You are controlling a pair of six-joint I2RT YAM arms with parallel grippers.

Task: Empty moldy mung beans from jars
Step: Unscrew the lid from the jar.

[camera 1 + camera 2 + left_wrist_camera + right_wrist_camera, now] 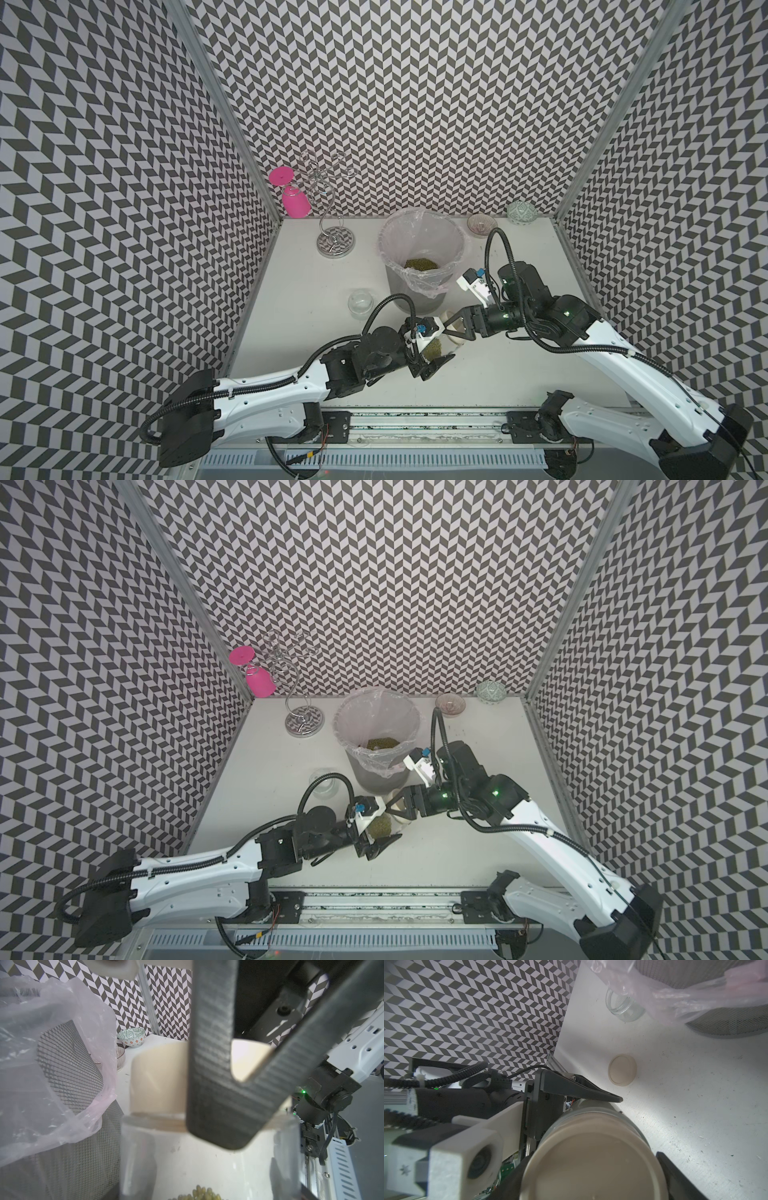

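Heading the list: second jar point(435, 350), clear glass, part-filled with moldy mung beans point(380, 825), lying near-horizontal above the table point(519, 374), just in front of the bin point(399, 297); left gripper point(438, 347) clamped across its glass body. Cream lid point(591, 1163) on its mouth, not yet off; right gripper point(451, 328) set with a finger on each side of that lid, but whether pressing or just short of it cannot be told

Next entry: empty jar point(360, 302), upright, open, beside the bin on the left arm's side; its loose lid point(622, 1069) flat on the table near the bin's foot. Dumped beans point(420, 264) sit in the bin's pink liner point(428, 283)

Status, by judgement: one jar done, about halfway; lid removal and tipping over the rim remain

Surroundings: ribbed bowl point(482, 225) and green-patterned bowl point(521, 213) at the back wall, pink glass point(293, 199) hung on a wire rack point(334, 243), all well apart

Obstructions: tall bin rim and slack liner edge close to the right wrist; loose lid beneath the work area
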